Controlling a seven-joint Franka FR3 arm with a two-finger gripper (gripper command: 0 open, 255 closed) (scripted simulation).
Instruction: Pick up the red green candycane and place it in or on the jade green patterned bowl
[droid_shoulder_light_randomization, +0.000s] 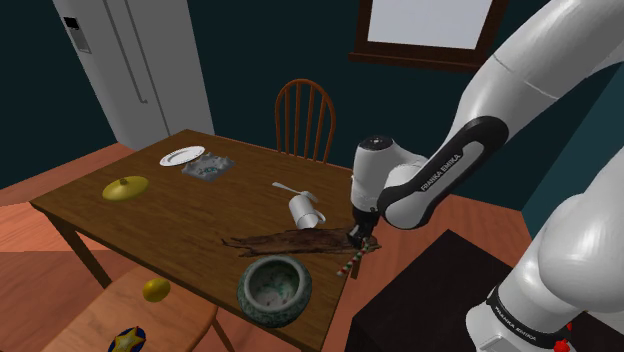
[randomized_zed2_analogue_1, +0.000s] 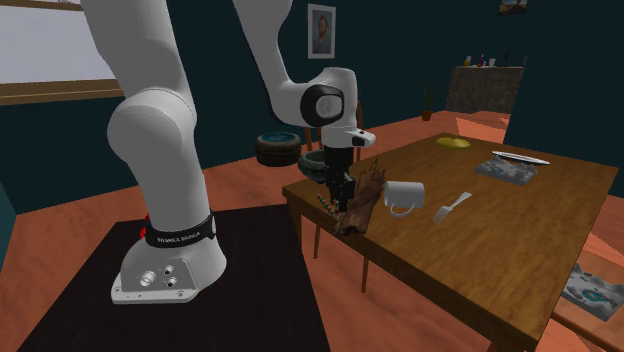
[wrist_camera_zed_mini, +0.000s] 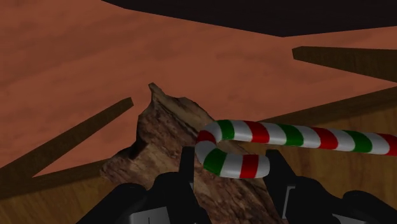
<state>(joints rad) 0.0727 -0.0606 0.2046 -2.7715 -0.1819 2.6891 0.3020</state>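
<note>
Gripper clenched on the hook of the candycane, over a bark piece at the table edge. The striped shaft runs out sideways past one finger, along the jaws' closing line. The green patterned bowl stands near, toward the shoulder view's lower left, so probably a short carry.

The black gripper hangs over a rough brown bark slab at the brown wooden table's corner. A white mug lies beside it.
</note>
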